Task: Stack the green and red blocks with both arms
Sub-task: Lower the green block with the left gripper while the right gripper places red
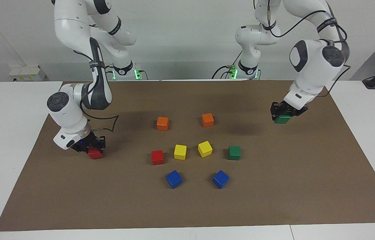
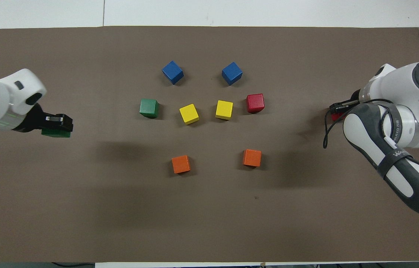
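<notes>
My left gripper (image 1: 284,114) (image 2: 57,126) is shut on a green block (image 1: 282,119) (image 2: 56,132), held in the air over the brown mat toward the left arm's end. A second green block (image 1: 234,152) (image 2: 149,108) rests on the mat beside the yellow cubes. Toward the right arm's end, my right gripper (image 1: 91,146) (image 2: 338,111) is shut on a red block (image 1: 95,153) (image 2: 336,116), low at the mat; whether that block touches the mat I cannot tell. The other red block (image 1: 157,157) (image 2: 255,102) sits beside the yellow cubes.
Two yellow cubes (image 1: 180,151) (image 1: 204,148) lie between the free red and green blocks. Two orange cubes (image 1: 162,123) (image 1: 207,119) sit nearer the robots, two blue cubes (image 1: 174,179) (image 1: 220,179) farther out. The brown mat (image 1: 187,206) covers the white table.
</notes>
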Controlling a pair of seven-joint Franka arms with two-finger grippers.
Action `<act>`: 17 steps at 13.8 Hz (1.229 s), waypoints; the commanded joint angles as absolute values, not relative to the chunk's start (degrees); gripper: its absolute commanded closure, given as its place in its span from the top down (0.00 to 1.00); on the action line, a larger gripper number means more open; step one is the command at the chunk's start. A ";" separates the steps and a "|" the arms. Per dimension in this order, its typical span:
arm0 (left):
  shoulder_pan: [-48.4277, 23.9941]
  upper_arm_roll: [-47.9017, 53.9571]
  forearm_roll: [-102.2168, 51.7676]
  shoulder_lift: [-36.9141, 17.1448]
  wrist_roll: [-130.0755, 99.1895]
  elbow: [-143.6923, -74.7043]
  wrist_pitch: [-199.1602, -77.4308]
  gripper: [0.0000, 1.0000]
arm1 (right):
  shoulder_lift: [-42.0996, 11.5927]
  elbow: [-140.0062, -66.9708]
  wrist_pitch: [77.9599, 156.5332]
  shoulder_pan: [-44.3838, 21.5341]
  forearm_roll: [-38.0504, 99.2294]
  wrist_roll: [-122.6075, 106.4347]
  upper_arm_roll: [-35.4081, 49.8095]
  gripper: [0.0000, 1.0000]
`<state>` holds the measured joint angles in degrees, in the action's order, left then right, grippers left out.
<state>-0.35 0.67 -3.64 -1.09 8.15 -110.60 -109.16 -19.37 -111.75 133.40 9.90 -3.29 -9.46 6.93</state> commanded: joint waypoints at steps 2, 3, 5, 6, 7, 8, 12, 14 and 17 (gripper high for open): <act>8.86 1.32 -3.78 0.87 21.86 -115.47 -113.00 0.00 | -19.07 -113.38 135.79 10.81 -3.87 -10.46 7.56 0.00; 9.83 1.23 -3.78 1.05 23.36 -118.19 -116.51 0.00 | -19.07 -113.38 135.70 10.90 -3.87 -10.37 7.56 0.00; 10.20 1.23 -3.78 1.06 24.08 -124.42 -125.63 0.00 | -19.07 -113.38 135.70 10.81 -3.87 -10.28 7.56 0.83; 10.28 1.23 -3.78 0.97 24.08 -126.72 -128.82 0.00 | -19.07 -113.29 135.53 10.98 -3.87 -10.37 7.56 1.00; 10.28 1.23 -3.78 0.44 24.08 -127.52 -129.89 0.00 | -18.99 -113.03 134.92 11.07 -3.87 -10.46 7.65 1.00; 10.28 1.23 -3.78 -0.34 24.08 -127.96 -130.51 0.00 | -18.72 -112.85 134.39 11.16 -3.87 -10.63 7.56 1.00; 10.28 1.23 -3.78 -3.42 24.08 -129.73 -137.00 0.00 | -16.44 -105.59 122.40 9.50 -3.95 -10.02 7.65 1.00; 10.20 1.23 -3.78 -5.09 24.08 -129.81 -139.30 0.00 | -17.40 -97.07 113.07 6.52 -3.78 -6.26 7.82 1.00; 10.11 1.23 -3.78 -7.55 24.08 -129.81 -142.46 0.00 | -19.68 -91.85 111.44 0.20 -3.78 5.14 7.82 1.00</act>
<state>10.15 1.20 -3.64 -6.17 23.42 -129.31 -139.54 -16.60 -95.53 112.05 3.38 -3.46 -1.07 7.69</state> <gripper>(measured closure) 0.454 0.000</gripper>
